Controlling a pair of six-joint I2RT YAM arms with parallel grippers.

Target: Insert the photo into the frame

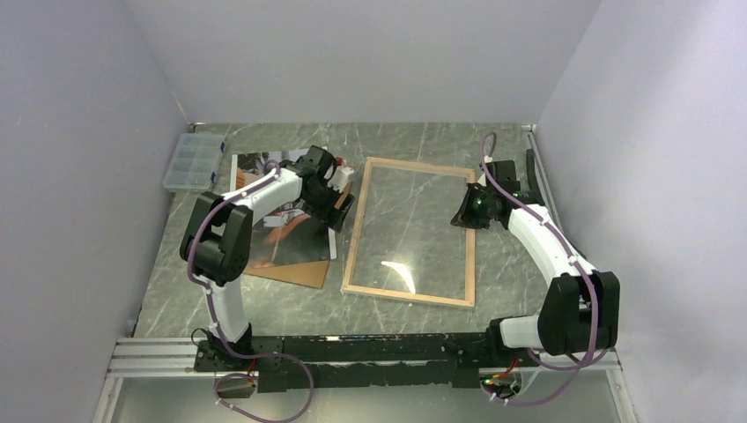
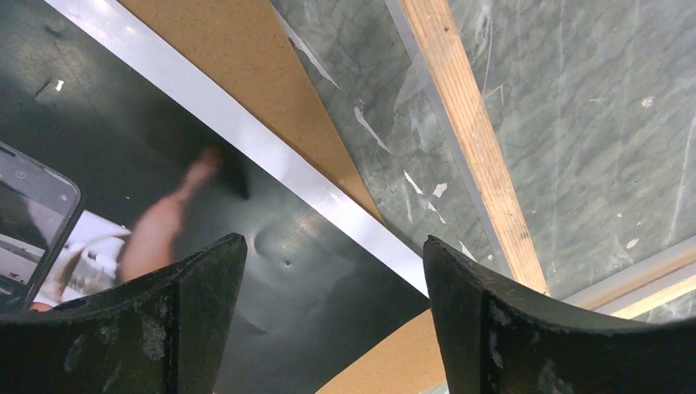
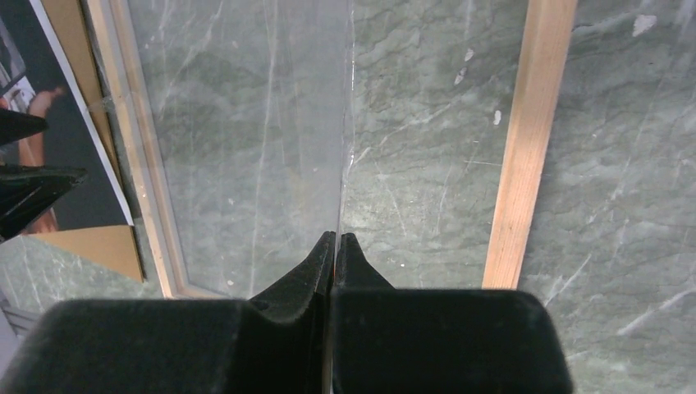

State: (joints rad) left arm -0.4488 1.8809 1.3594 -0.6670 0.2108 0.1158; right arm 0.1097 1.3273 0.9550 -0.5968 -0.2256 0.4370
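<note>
The photo (image 2: pixel 107 115) lies face up on a brown board (image 2: pixel 246 66) toward the left edge of the table (image 1: pixel 291 304), its white strip just beside the frame (image 1: pixel 407 296). The frame lies flat in the middle of the table, wood side up, and holds only its clear pane, no print. The left pincer (image 2: pixel 332 250) stands wide open, low over the photo's edge nearest the frame, gripping nothing. The right pincer (image 3: pixel 336 238) is closed over the pane near the frame's right rail, with the pane's edge pinched between its tips. The step looks like picking up the photo. One fingertip should slip under the thin edge and close gently, so the glossy sheet neither creases nor drags the board. A clear compartment box (image 1: pixel 192 163) sits at the far left corner; its contents are too small to tell
</note>
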